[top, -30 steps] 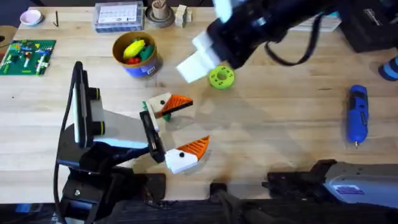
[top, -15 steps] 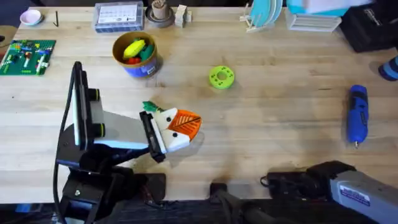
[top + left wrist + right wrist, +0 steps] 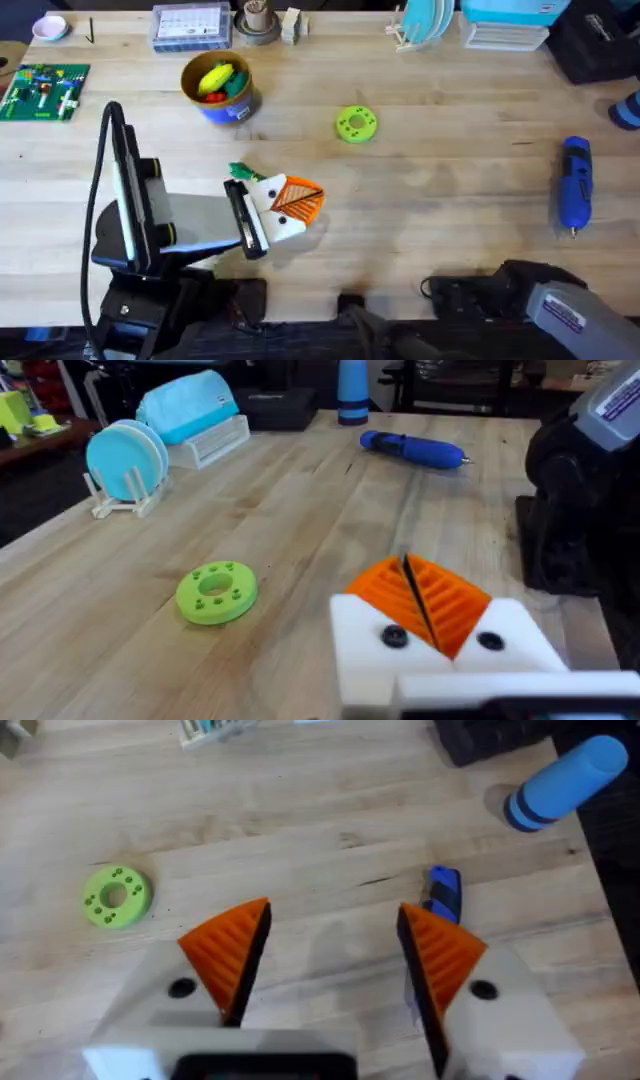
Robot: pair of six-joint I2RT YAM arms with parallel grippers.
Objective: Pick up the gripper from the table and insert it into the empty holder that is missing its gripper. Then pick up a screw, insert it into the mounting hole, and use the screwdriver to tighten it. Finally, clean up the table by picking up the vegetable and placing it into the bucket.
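One screwdriver (image 3: 574, 186) on the desk (image 3: 450, 200): rigid, slick, likely light; grasp mid-barrel. Left gripper (image 3: 290, 205) closed, empty; right gripper (image 3: 335, 955) spread apart.

Even, fairly bright light from above falls on the wooden table (image 3: 450, 190), and the shadows are soft and short: a faint one lies beside the green ring disc (image 3: 356, 124) and under the blue screwdriver (image 3: 574, 186). In the left wrist view the near white blocks are blurred, and the far room behind the table is dim. The right arm's base (image 3: 540, 300) at the near edge looks dark and soft.
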